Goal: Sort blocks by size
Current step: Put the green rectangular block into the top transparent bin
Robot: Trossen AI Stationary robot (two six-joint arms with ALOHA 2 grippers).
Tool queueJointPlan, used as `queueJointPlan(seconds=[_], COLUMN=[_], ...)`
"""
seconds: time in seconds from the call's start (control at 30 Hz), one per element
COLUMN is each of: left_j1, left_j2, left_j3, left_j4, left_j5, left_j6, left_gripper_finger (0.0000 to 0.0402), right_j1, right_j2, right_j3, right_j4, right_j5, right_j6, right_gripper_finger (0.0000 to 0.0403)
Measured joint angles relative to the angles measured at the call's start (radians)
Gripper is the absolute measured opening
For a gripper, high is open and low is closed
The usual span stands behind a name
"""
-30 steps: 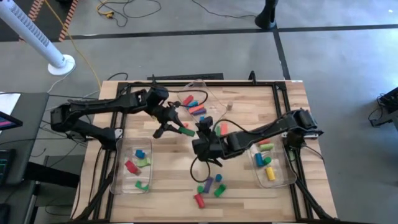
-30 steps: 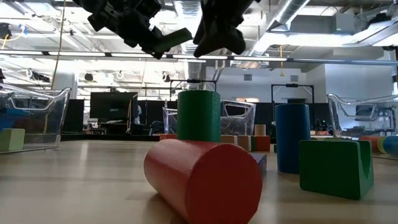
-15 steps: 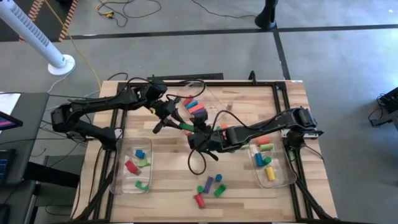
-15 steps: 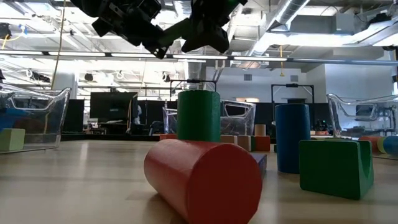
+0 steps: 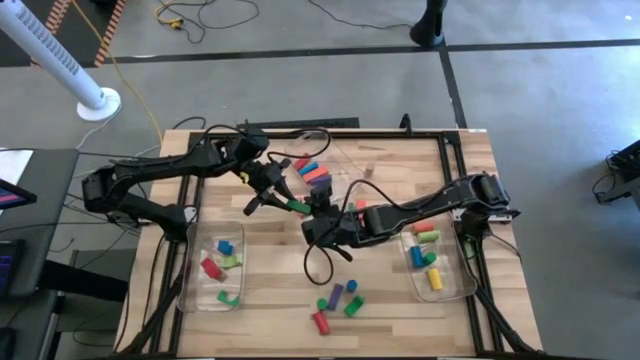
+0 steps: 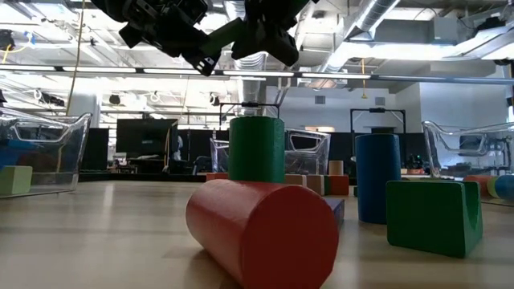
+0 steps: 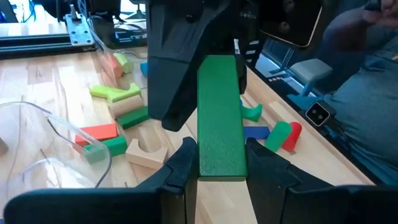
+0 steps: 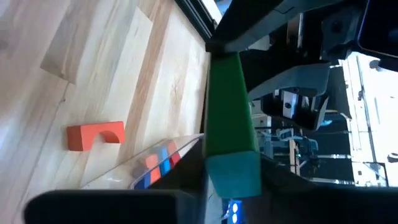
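Note:
A long green bar block [image 5: 297, 207] hangs in the air over the middle of the table, between my two grippers. My left gripper [image 5: 277, 197] is shut on its left end, and my right gripper [image 5: 317, 212] is shut on its right end. In the low view the bar [image 6: 226, 34] shows high up, slanting between the left gripper [image 6: 201, 58] and the right gripper [image 6: 259, 38]. Several other blocks [image 5: 337, 300] lie loose near the table's front edge. My left gripper pinches the bar's near end [image 7: 219, 163] between its two fingers [image 7: 185, 158], one on each long side. The fingers lie along the bar. The bar is lifted clear of the table and runs away from the gripper. My right gripper pinches the bar's other end [image 8: 232, 167] between its two fingers, which lie along the bar. The bar is clear of the table and reaches out toward the left gripper [image 8: 249, 28].
Clear bins with blocks stand at the front left [image 5: 219, 266], front right [image 5: 436, 262] and far middle [image 5: 318, 162]. An orange arch [image 8: 96, 135] lies on the wood under the bar. A red cylinder [image 6: 265, 233] lies near the front. A person [image 7: 367, 74] sits beyond the table.
My right gripper has moved a little toward the table's left and far edge, up to the green bar's free end, which now sits between its fingers. The bar has stayed in the air in my left gripper.

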Motion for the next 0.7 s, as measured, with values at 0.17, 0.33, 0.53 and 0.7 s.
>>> queueJointPlan(seconds=[0.17, 0.33, 0.53, 0.7], left_j1=[0.000, 0.000, 0.000, 0.000], left_j2=[0.000, 0.000, 0.000, 0.000], left_j3=[0.000, 0.000, 0.000, 0.000], left_j4=[0.000, 0.001, 0.002, 0.002], left_j5=[0.000, 0.001, 0.000, 0.001], left_j6=[-0.003, -0.003, -0.003, 0.000], left_gripper_finger=[0.0095, 0.0095, 0.0095, 0.0095], right_j1=[-0.002, -0.001, 0.004, 0.024], right_j2=[-0.001, -0.001, -0.001, -0.003], right_j3=[0.000, 0.000, 0.000, 0.000], right_j4=[0.000, 0.004, 0.005, 0.026], right_j5=[-0.025, -0.028, -0.032, -0.029], right_j6=[-0.011, -0.012, -0.012, -0.023], right_gripper_finger=[0.0075, 0.0095, 0.0155, 0.0191])
